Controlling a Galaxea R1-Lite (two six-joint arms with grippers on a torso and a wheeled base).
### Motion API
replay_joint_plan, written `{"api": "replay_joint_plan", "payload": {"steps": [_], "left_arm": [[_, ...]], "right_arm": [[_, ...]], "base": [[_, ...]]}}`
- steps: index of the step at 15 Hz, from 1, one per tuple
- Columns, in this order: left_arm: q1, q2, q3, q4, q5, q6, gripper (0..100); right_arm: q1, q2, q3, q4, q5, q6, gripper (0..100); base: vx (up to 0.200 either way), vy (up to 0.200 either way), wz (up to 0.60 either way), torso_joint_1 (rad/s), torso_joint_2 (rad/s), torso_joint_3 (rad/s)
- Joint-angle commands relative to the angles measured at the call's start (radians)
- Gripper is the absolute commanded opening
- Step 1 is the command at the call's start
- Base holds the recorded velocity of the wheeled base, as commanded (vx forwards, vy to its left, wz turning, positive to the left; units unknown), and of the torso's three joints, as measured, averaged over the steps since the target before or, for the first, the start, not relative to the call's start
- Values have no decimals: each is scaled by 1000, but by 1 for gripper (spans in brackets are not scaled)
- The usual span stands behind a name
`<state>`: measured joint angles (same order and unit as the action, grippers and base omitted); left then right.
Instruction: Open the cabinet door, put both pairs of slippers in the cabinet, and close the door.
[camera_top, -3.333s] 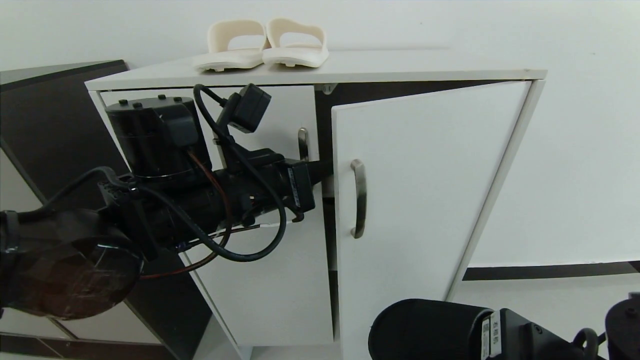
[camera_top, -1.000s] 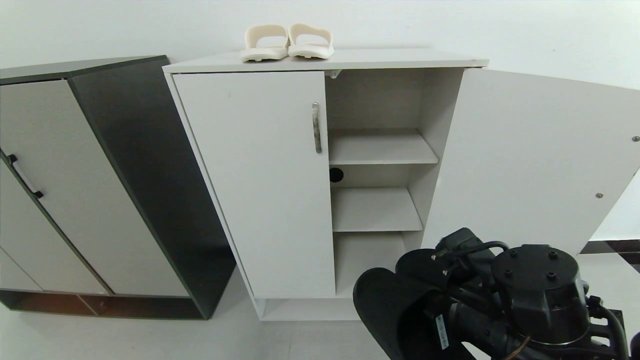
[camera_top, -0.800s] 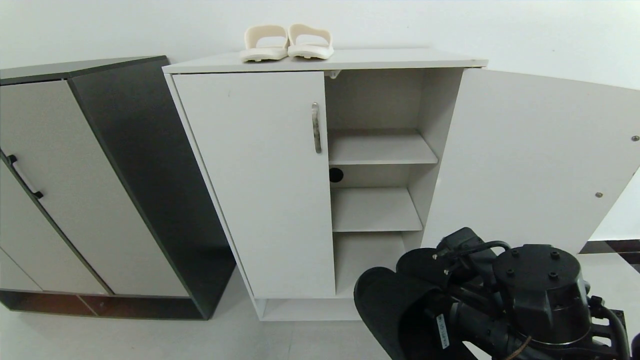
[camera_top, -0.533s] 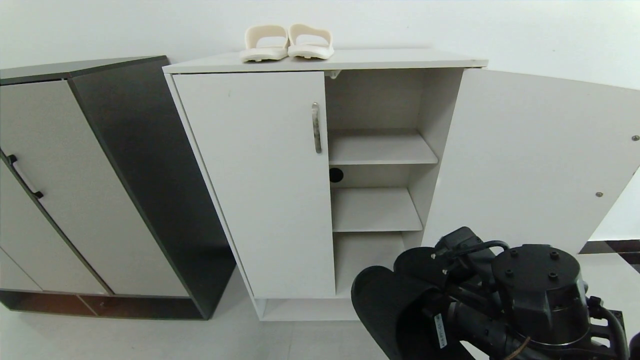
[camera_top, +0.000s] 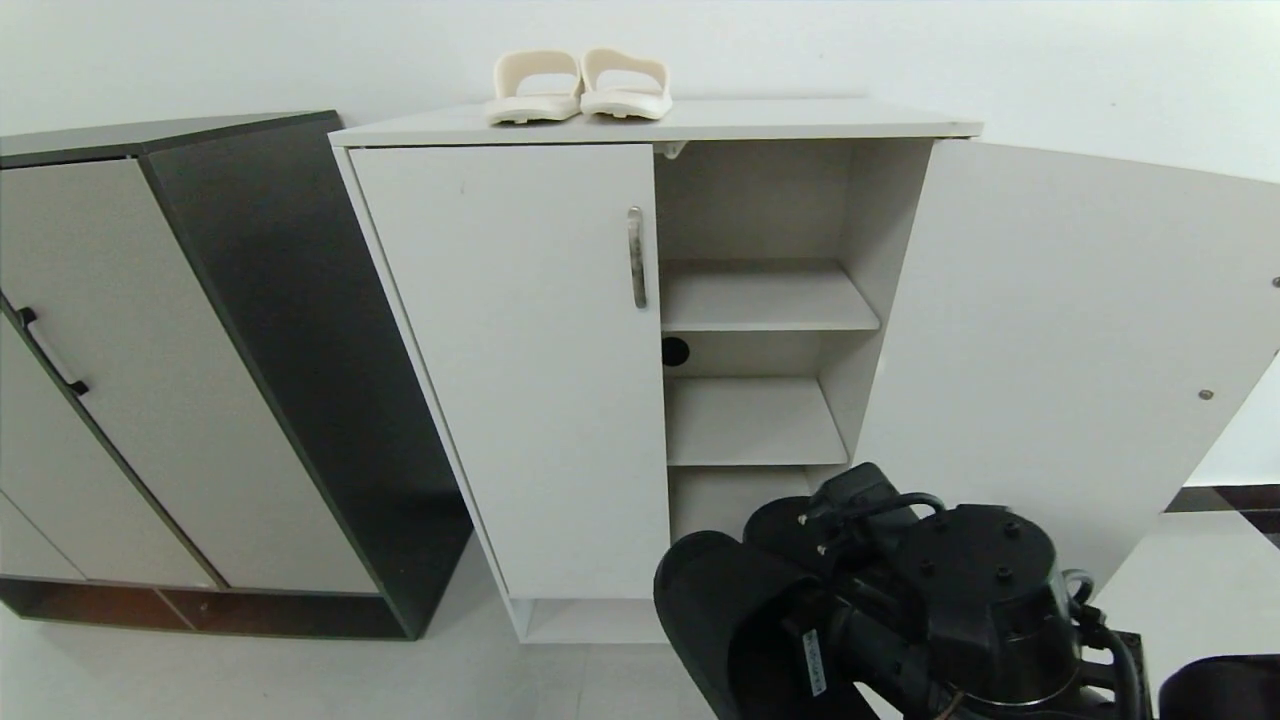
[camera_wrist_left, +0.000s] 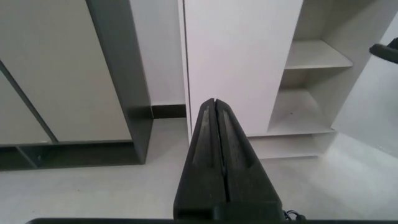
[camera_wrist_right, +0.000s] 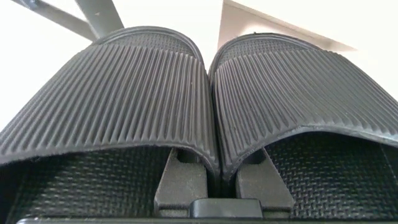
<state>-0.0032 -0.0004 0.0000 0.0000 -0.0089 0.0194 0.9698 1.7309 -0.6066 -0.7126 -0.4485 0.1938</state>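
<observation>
Where wall (camera_top: 1100, 60) meets floor (camera_top: 300, 675), cabinet (camera_top: 800, 119) open

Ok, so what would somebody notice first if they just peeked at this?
Probably the white cabinet, its right door standing wide open so the shelves inside show. Next come the cream slippers sitting side by side on its top, and the black slippers pinched in the right tool low in front of the open side.

Way open past wide-swung right door (camera_top: 1060, 330) to the shelves (camera_top: 765, 297), left door (camera_top: 520, 370) shut across the other half, dark cabinet (camera_top: 300, 350) just beside.
</observation>
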Motion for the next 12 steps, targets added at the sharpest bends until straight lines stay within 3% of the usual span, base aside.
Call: {"api": "replay_joint_plan", "payload": {"steps": [1, 2, 12], "left_arm": [[0, 2, 0, 0, 0, -1, 0], [0, 2, 0, 0, 0, -4, 0], [0, 2, 0, -2, 0, -15, 0]], "right_arm": [[43, 165, -125, 1, -150, 55, 0], [43, 199, -168, 1, -185, 59, 0], [-8, 365, -282, 1, -183, 85, 0]], "base": [[0, -200, 0, 7, -7, 12], [0, -200, 0, 7, -2, 7], [0, 0, 0, 0, 0, 0]]}}
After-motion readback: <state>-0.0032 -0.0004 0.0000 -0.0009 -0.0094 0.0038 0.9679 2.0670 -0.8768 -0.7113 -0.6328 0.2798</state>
